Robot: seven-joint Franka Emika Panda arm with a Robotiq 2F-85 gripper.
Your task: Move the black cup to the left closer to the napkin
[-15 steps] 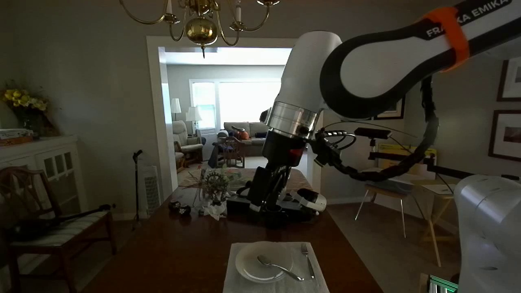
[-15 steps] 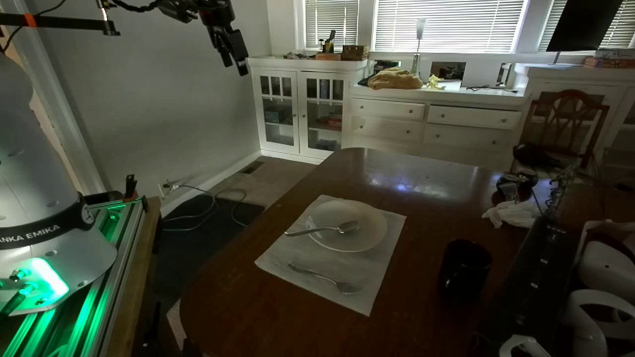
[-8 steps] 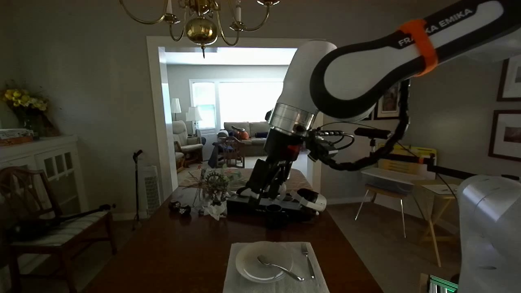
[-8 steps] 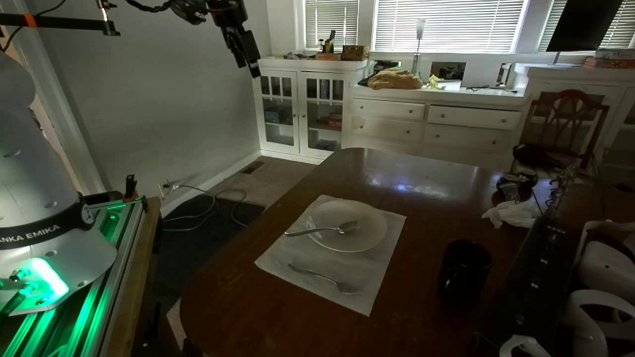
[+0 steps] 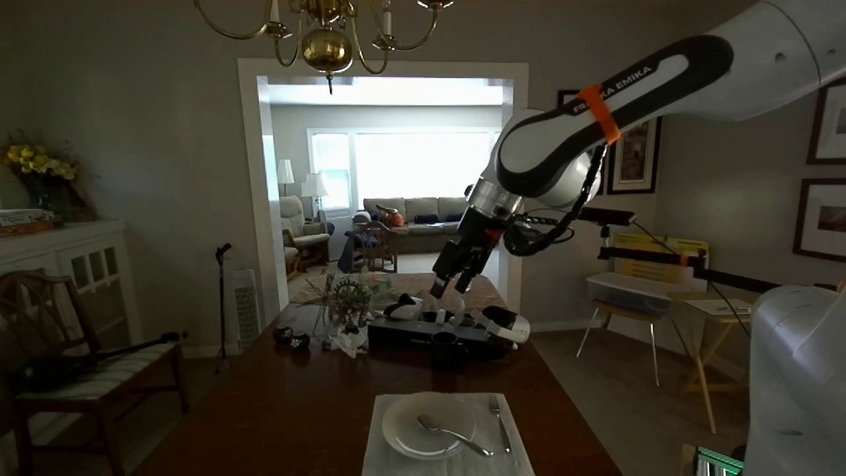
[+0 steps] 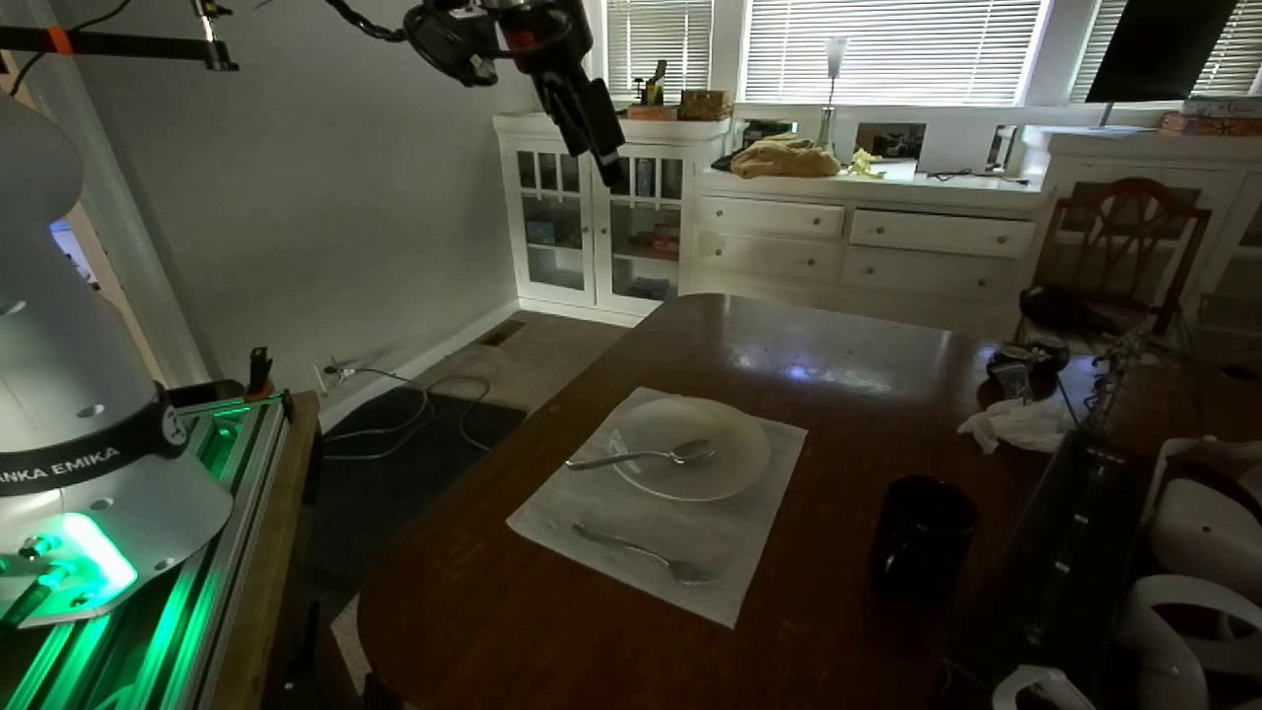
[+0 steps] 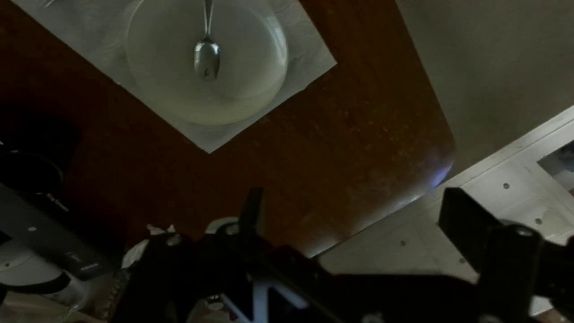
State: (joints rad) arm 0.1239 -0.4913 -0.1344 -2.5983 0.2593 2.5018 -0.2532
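Observation:
The black cup [image 6: 922,540] stands upright on the dark table. It also shows in an exterior view [image 5: 448,354] in front of a long black box, and at the left of the wrist view [image 7: 29,172]. The white napkin [image 6: 754,532] lies flat under a plate and a fork, with a gap of tabletop between it and the cup. It also shows in the wrist view [image 7: 309,67]. My gripper [image 5: 451,288] is in the air high above the table, well apart from cup and napkin. In the wrist view [image 7: 352,195] its fingers are wide apart with nothing between them.
A pale plate [image 6: 641,424] with a spoon [image 6: 690,451] sits on the napkin, a fork [image 6: 641,552] beside it. The long black box [image 6: 1060,562] and white headset items [image 6: 1208,532] stand beyond the cup. Crumpled white tissue [image 6: 1016,426] lies near the box. A chandelier [image 5: 327,49] hangs overhead.
The arm has swung across: my gripper has moved up and slightly right in an exterior view, and rightward and a little lower in the picture of another. The cup and napkin have not moved.

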